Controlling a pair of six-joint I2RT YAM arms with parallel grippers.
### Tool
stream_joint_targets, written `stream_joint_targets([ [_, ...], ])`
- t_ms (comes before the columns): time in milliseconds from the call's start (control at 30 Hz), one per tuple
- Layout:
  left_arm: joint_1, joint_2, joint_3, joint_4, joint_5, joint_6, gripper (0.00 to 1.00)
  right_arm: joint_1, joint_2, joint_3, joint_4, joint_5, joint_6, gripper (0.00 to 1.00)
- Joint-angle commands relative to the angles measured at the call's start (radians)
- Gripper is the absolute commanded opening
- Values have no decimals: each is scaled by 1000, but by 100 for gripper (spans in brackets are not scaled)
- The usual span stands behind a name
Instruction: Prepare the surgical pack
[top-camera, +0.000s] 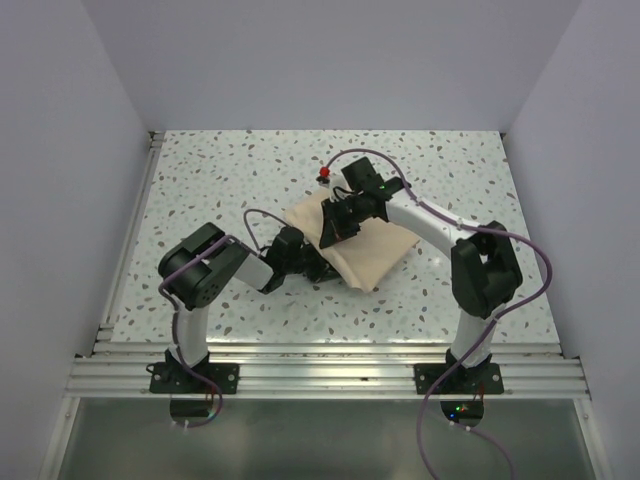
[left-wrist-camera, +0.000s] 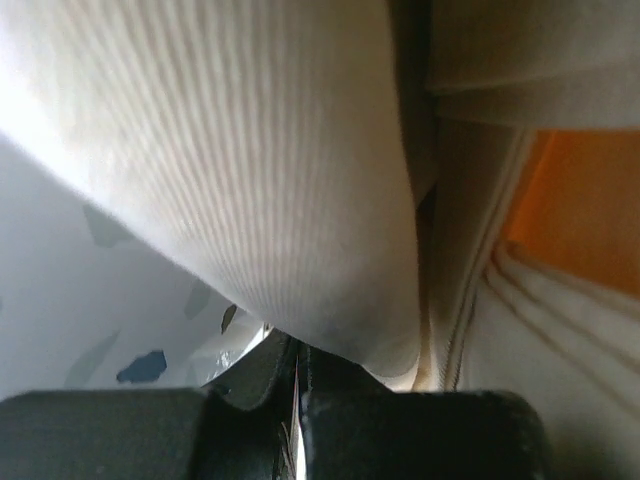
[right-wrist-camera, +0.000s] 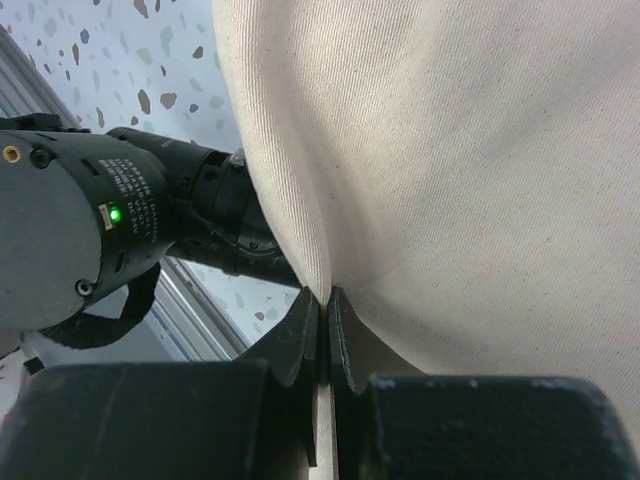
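Note:
The surgical pack (top-camera: 372, 250) lies as a tan-beige cloth bundle in the middle of the speckled table. No tray, instruments or packets show. My left gripper (top-camera: 318, 263) is at its near-left edge. In the left wrist view the ribbed cloth (left-wrist-camera: 250, 150) bulges over the left gripper (left-wrist-camera: 300, 352), whose jaws are shut with a pale sliver of cloth between them. An orange surface (left-wrist-camera: 590, 210) shows inside the folds. My right gripper (top-camera: 331, 228) is over the bundle's left part. In the right wrist view the right gripper (right-wrist-camera: 327, 296) is shut on a fold of the cloth (right-wrist-camera: 450, 150).
A small red-topped part sits on the right arm's wrist. The left arm's wrist (right-wrist-camera: 100, 220) sits close beside the right gripper. A metal rail (top-camera: 330, 375) runs along the table's near edge, and white walls enclose the left, right and back.

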Motion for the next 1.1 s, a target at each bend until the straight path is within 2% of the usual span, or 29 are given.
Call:
stream_joint_targets([
  [0,21,43,-19,229,41,-72,0,10,-34,14,-3,-141,43,0],
  [67,27,47,-37,280,44,-93,0,-5,-36,11,-8,-143,45,0],
  [733,75,116,-11,291,106,-104,0,-34,-23,-55,115,-387,187,0],
  [967,81,96,-1,251,90,-73,0,-33,-33,-124,273,-474,310,0],
  [1067,83,95,4,242,89,-69,0,-25,-43,-132,287,-482,338,0],
])
